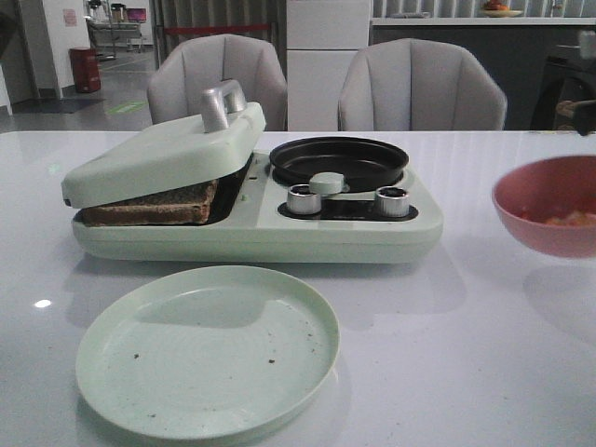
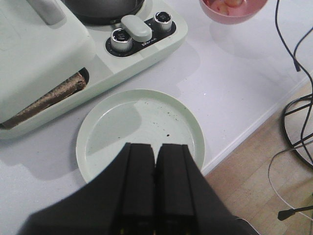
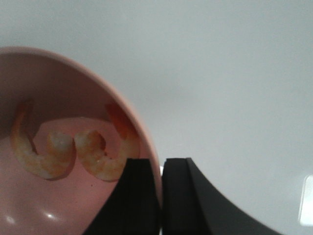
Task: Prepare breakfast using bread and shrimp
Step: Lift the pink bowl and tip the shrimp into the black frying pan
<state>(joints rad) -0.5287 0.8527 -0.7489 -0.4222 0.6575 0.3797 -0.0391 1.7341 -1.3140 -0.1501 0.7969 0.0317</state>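
Bread lies inside the pale green breakfast maker, its brown crust showing under the tilted lid; its edge also shows in the left wrist view. Two curled shrimp lie in a pink bowl, which is held up at the table's right. My right gripper is shut on the bowl's rim beside the shrimp. My left gripper is shut and empty above the near side of an empty pale green plate. Part of the right gripper shows at the right edge of the front view.
The black round pan sits on the maker's right half, with two silver knobs and a pale green knob in front of it. The plate lies before the maker. Two chairs stand behind. The table edge runs close to the plate, with cables on the floor beyond it.
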